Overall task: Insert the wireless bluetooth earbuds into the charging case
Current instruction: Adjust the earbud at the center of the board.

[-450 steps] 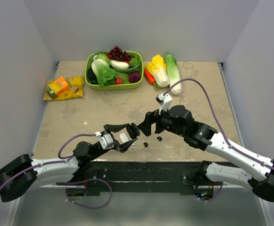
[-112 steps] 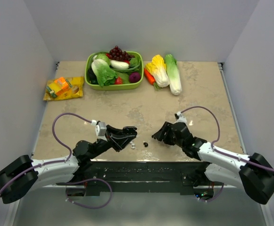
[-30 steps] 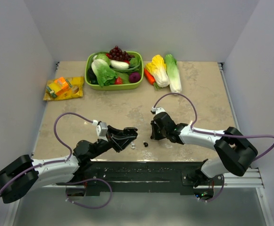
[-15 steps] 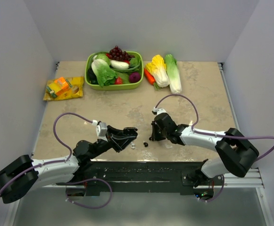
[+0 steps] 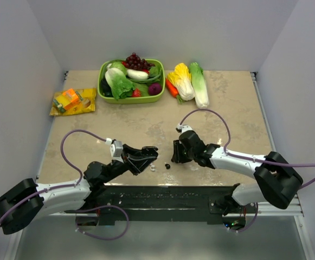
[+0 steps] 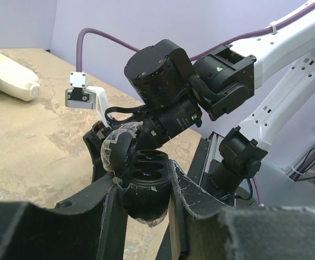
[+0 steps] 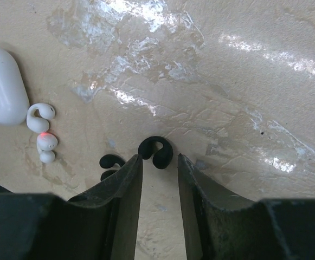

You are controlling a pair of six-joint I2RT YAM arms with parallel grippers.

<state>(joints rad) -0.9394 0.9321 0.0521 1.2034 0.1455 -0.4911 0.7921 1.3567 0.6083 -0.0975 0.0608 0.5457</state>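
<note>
No buds seated yet; all four are seen loose on the worktop (image 7: 227, 81).
A black bud (image 7: 164, 157) lies just ahead of the right pincer (image 5: 174, 155), whose jaws are part-open with nothing gripped. A second black bud (image 7: 109, 160) is half hidden by a finger (image 7: 119, 200). The white buds (image 7: 40, 116) lie apart, beside a white pod (image 7: 2, 86) that is cut off and not identifiable. The case (image 6: 143, 176) is clamped in the left pincer (image 5: 149, 154). Its sockets look empty but are too dark to confirm. Four insertions are judged left.

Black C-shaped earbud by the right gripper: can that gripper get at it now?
Likely yes: the right gripper stands open, and the black C-shaped earbud lies uncovered just at the mouth of its jaws.
</note>
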